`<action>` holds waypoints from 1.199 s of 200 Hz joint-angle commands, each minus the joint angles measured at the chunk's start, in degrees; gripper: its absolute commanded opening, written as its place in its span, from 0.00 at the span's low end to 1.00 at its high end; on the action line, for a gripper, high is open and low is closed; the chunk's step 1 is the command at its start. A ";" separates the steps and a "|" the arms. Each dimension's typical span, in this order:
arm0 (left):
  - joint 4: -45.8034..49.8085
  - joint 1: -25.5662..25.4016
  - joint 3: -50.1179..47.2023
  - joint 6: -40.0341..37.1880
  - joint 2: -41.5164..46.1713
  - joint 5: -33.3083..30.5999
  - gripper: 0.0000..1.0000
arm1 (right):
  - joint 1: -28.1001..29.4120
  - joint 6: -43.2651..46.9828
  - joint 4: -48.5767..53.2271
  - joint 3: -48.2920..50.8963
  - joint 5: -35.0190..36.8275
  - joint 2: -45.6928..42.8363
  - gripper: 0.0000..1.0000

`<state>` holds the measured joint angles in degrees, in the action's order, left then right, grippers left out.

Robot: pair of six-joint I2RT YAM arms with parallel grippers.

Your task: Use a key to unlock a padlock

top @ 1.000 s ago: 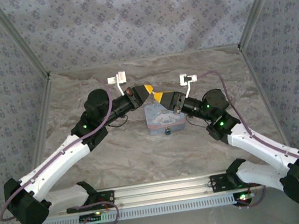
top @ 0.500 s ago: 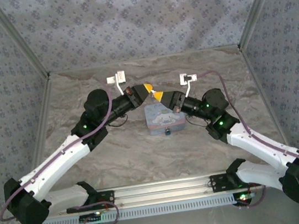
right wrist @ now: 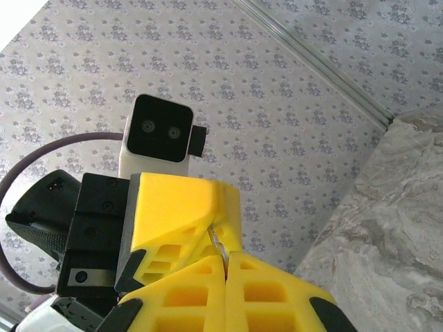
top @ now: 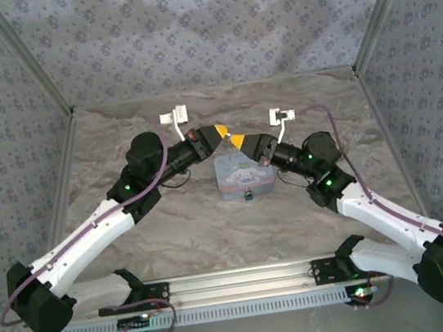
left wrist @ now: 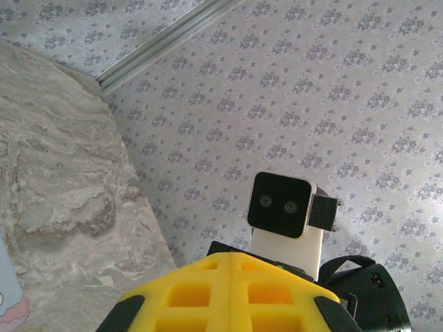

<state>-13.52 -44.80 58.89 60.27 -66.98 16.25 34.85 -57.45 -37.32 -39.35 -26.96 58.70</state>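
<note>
The left arm [top: 90, 230] rises from its base at the near left corner of the table [top: 174, 239] and slants up toward the middle, elbow bent and forearm pointing right. The left hand [top: 218, 130] hangs above the table just beyond the far edge of a pale blue cartoon tin [top: 243, 175]. In its own wrist view the left hand's yellow fingers [left wrist: 208, 294] lie pressed together with only a seam between them; whether they grip anything cannot be told.

The padlock [top: 248, 196], a tiny dark lump, lies on the table at the middle of the tin's near side, well below both hands.

The right hand [top: 235, 140] points left and meets the left hand tip to tip over the tin's far edge. In the right wrist view its fingers [right wrist: 263, 297] are likewise closed flat against each other. A thin pale sliver [right wrist: 217, 241] shows where the two hands meet, too small to identify. The right arm [top: 376, 210] runs back from there through a raised elbow down to its base at the near right corner.
</note>
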 commanded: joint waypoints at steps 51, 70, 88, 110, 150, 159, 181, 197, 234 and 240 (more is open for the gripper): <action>0.51 -1.40 1.97 -1.91 -0.32 3.15 0.00 | -0.27 2.25 1.48 0.28 -0.61 -2.64 0.00; 0.52 -1.41 2.73 -2.06 -0.84 3.15 0.00 | 0.85 2.66 1.78 -0.46 -1.33 -1.53 0.00; 0.58 -1.40 3.07 -2.00 -1.07 3.22 0.00 | 0.81 2.25 1.40 -0.04 -0.84 -1.41 0.00; 2.39 -1.41 2.50 -2.89 0.24 2.03 0.00 | -1.23 1.95 1.93 1.08 -0.05 -3.76 0.00; 5.21 -1.42 2.10 -4.00 1.29 0.73 0.41 | -1.58 3.27 5.54 0.15 -1.25 -4.75 0.00; 5.63 -1.36 2.10 -4.27 1.57 0.27 0.49 | -1.79 3.45 5.93 0.39 -1.27 -5.01 0.00; 9.19 -1.25 2.01 -5.82 2.92 -1.65 0.54 | -2.73 4.71 8.47 0.87 -0.66 -6.72 0.00; 12.88 -1.19 1.38 -7.24 4.40 -3.20 0.58 | -4.30 6.47 12.91 0.58 -0.50 -8.76 0.00; 21.06 -1.38 -2.51 -8.93 6.95 -4.74 0.66 | -10.86 11.15 24.77 -0.25 -1.53 -12.32 0.00; 22.16 -1.56 -3.25 -8.96 6.89 -4.44 0.66 | -11.69 12.83 27.75 -0.61 -1.12 -12.69 0.00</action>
<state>1.41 -45.89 58.28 53.43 -61.28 13.13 26.20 -50.63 -20.69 -38.44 -27.86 47.72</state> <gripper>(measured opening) 0.653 0.060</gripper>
